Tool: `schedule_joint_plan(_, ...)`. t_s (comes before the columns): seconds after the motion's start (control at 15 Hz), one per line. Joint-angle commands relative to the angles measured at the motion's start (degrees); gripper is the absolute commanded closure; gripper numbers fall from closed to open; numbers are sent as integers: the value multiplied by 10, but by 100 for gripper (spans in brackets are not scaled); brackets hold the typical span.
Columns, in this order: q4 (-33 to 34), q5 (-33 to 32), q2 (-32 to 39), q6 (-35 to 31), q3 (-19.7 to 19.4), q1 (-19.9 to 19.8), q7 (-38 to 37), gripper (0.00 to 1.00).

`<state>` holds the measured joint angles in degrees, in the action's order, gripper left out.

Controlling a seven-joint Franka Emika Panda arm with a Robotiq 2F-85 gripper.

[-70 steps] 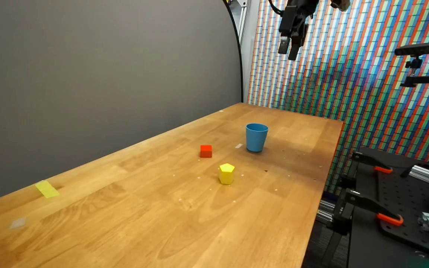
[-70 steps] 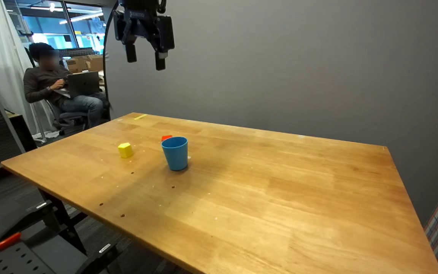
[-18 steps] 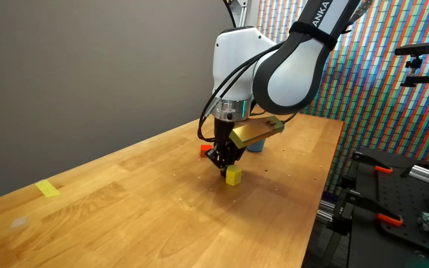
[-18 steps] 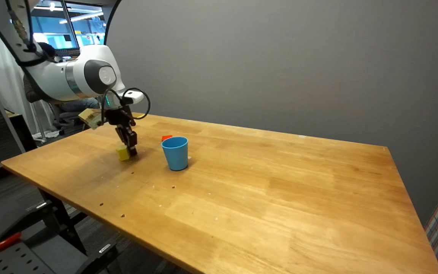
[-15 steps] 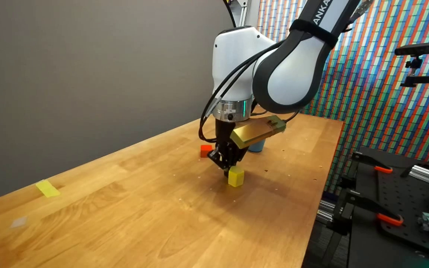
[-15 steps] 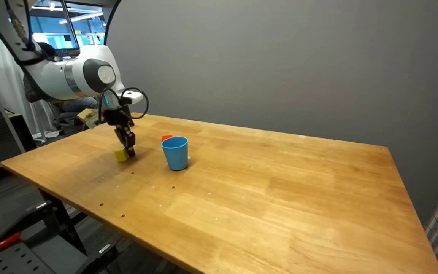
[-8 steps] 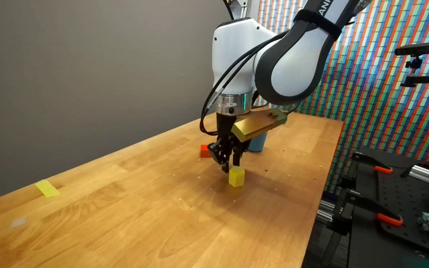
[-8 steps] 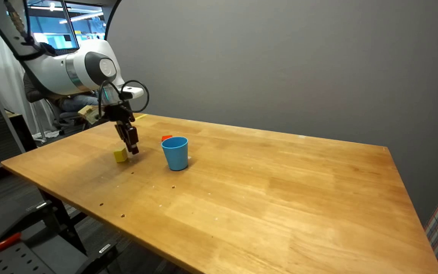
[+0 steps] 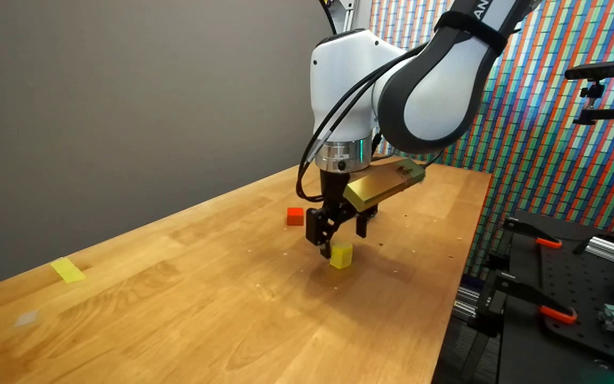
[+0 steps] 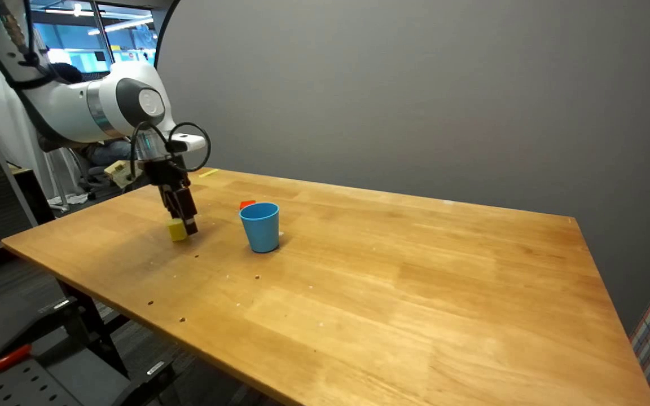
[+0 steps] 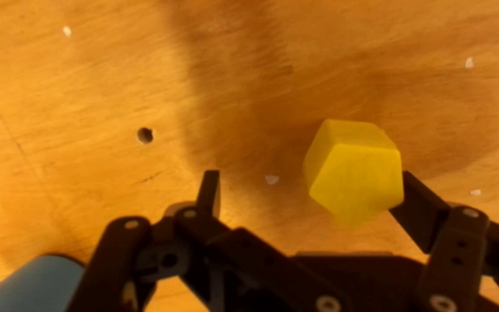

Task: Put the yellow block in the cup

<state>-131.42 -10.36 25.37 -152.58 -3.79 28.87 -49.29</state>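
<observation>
Wooden tabletop (image 10: 415,293) below, the gripper (image 9: 343,240) hangs low, its jaws wide apart, gripping nothing. We see the blue cup (image 10: 261,228) whole in an exterior view, cropped at left in the wrist view. There the yellow block (image 11: 358,177) stands between the fingers (image 11: 420,212), just beside one; contact we cannot confirm. In an exterior view the cup partly hides the red block (image 10: 247,204).

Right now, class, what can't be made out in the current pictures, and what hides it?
The cup, in an exterior view: its inner floor, hidden by its near wall.
The cup, wrist view: partly cut off by the picture's corner, partly behind the gripper.
The red block, in an exterior view: partly behind the cup.
Whether a finger touches the yellow block, wrist view: the block overlaps it.
</observation>
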Motion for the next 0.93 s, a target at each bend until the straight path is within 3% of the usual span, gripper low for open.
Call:
schedule_joint_plan(0.0, -31, 8, -23, -8, 29, -16, -4, 0)
schedule_joint_plan(0.07, -35, 8, -24, -16, 33, -17, -4, 25)
schedule_joint_plan(0.2, -42, 5, -28, -39, 38, -17, -1, 33)
schedule_joint_plan(0.6, -63, -16, -34, -118, 26, -5, 14, 81)
schedule_joint_plan(0.87, -74, -32, -60, -124, -5, 6, 10, 80)
